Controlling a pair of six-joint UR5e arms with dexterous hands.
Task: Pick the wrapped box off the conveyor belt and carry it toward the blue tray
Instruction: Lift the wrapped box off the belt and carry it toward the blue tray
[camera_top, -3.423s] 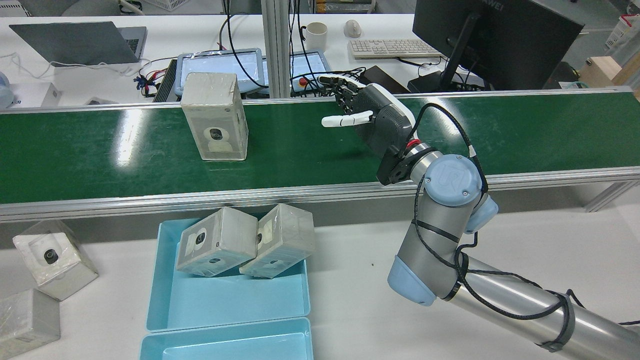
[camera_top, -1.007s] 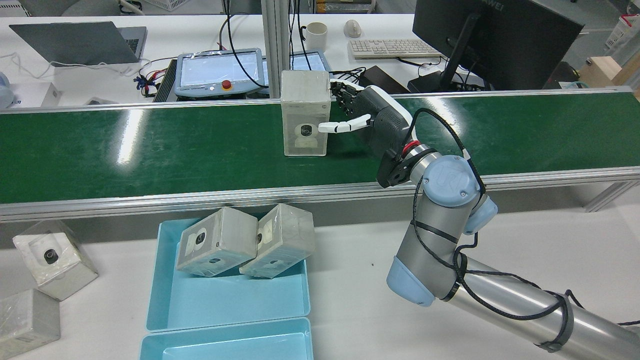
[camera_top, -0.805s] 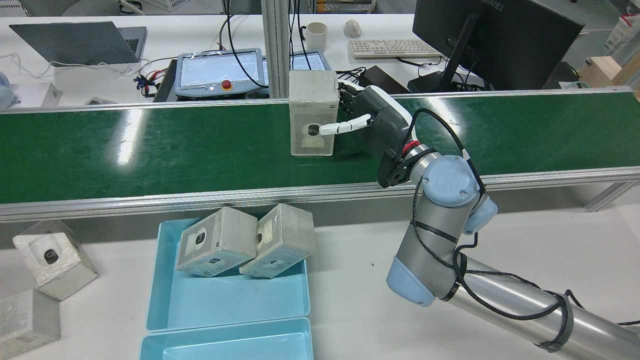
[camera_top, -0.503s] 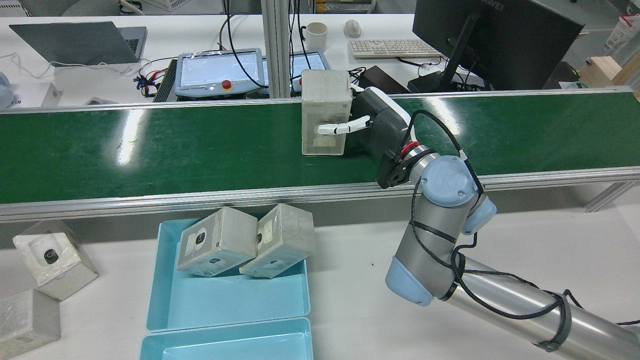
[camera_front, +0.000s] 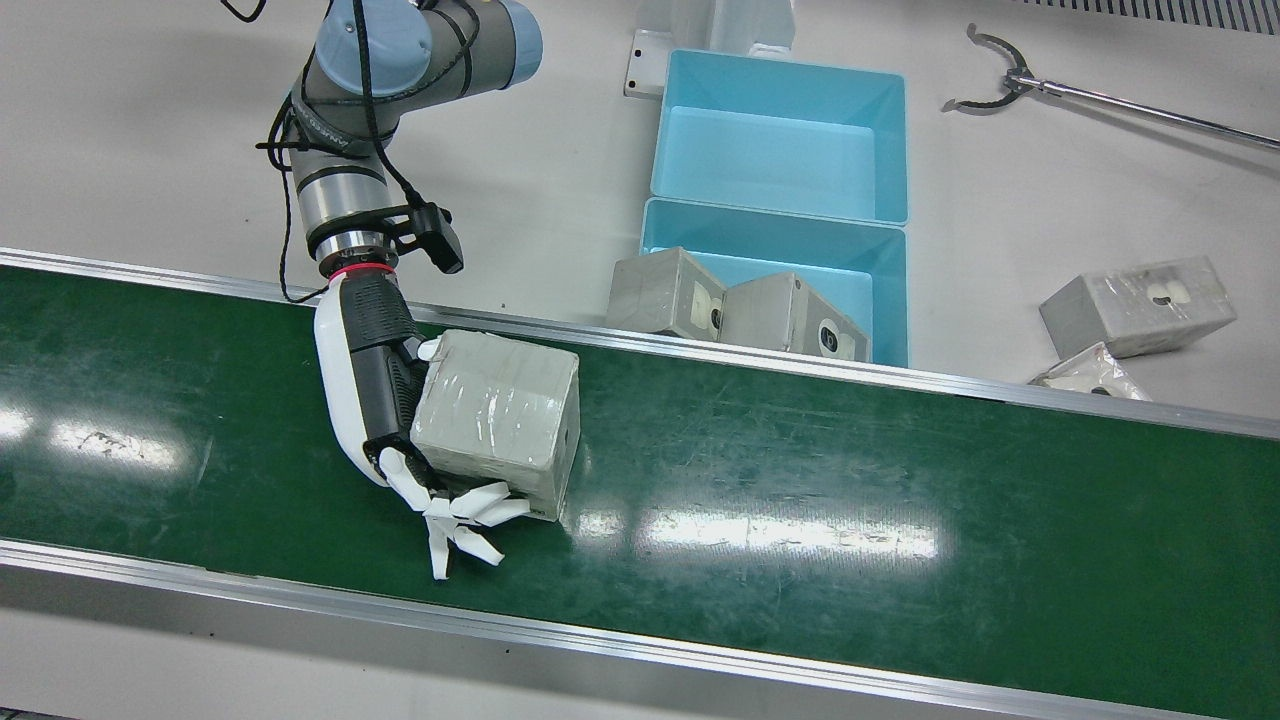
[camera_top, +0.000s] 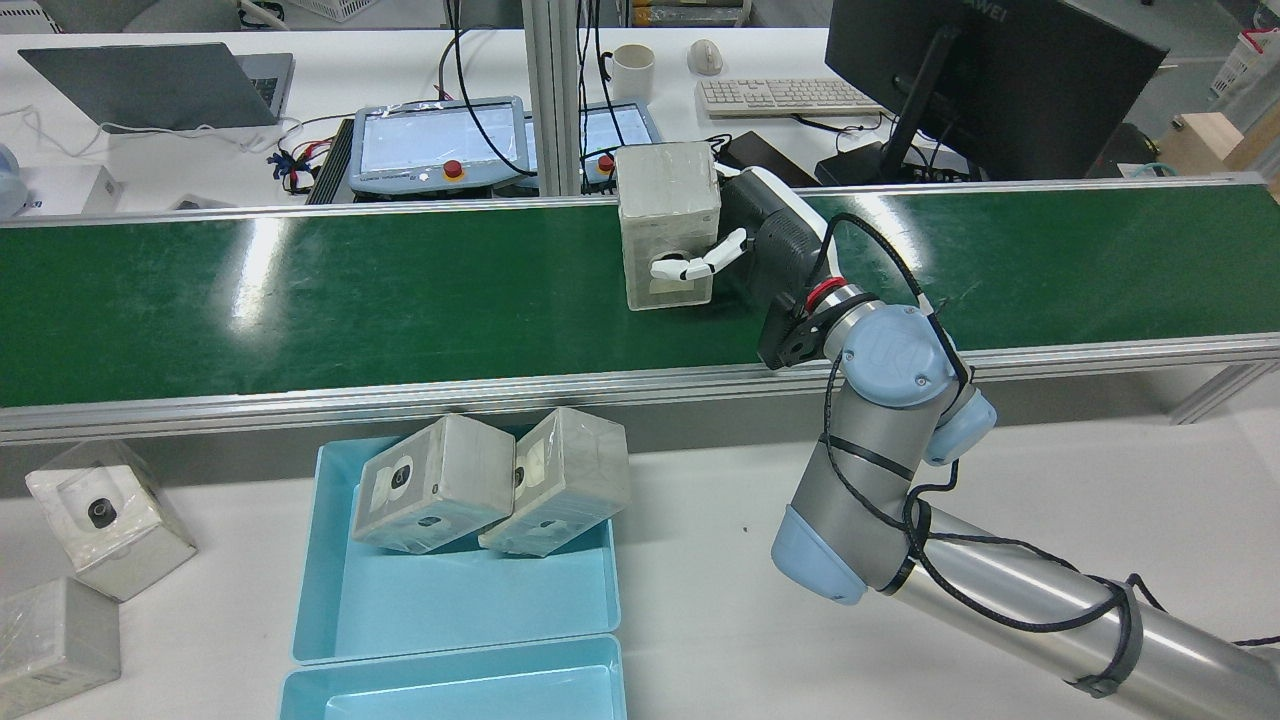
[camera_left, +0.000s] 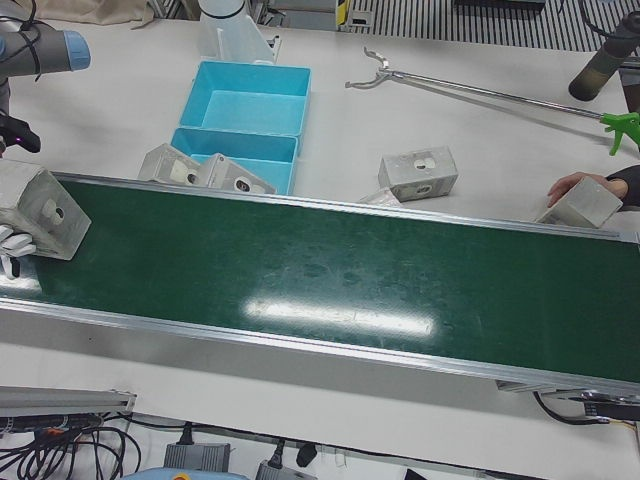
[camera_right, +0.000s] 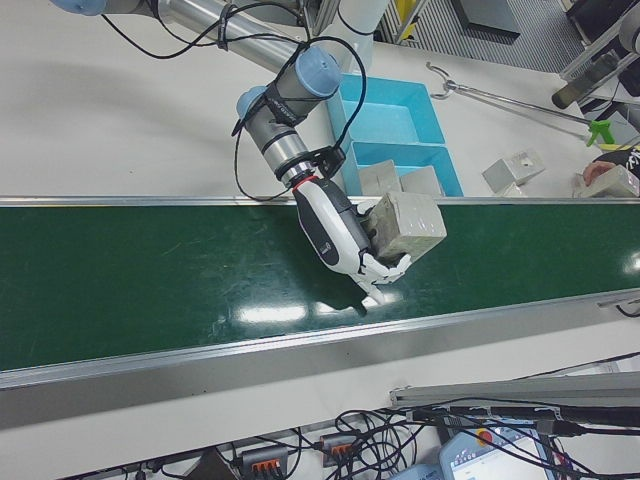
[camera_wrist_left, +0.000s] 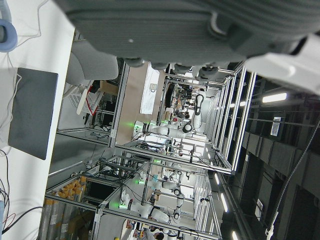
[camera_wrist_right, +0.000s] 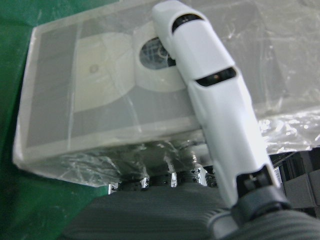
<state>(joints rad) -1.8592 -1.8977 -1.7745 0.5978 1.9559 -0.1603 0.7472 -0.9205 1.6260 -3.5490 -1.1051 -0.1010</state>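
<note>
Right hand (camera_front: 375, 400) wraps its fingers (camera_front: 470, 512) around the film-wrapped camera box (camera_front: 497, 420), stiff but probably slippery, best squeezed across opposite faces.

In the rear view the wrapped box (camera_top: 668, 225) has ridden rightward along the belt into the right hand (camera_top: 760, 240), whose fingers have closed around it.

Partial letters "AWEI" on the monitor (camera_top: 985, 70) back, nothing else legible
</note>
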